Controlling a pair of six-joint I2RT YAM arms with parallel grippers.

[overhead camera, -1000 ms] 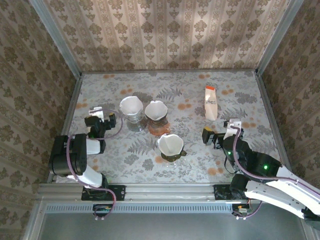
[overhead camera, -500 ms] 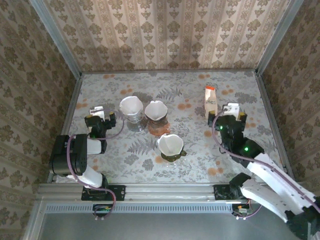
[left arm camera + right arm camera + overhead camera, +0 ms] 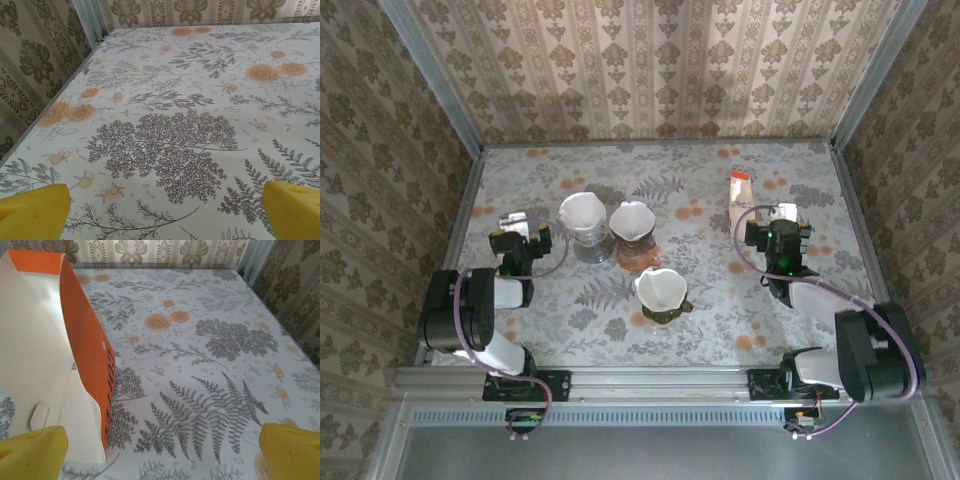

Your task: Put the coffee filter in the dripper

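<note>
Right end effector (image 3: 162, 454) swung forward beside orange-white carton (image 3: 45, 355), jaws wide, carton just left.

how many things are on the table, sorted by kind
drippers: 3 (clear dripper, brown dripper, dark dripper)
white filters: 3, one in each dripper
orange-and-white box: 1
total: 7

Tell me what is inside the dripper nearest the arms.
A white paper filter sits open in the dark dripper, its wavy rim above the edge. The filter covers the dripper's inside and bottom, so nothing beneath it shows.
</note>
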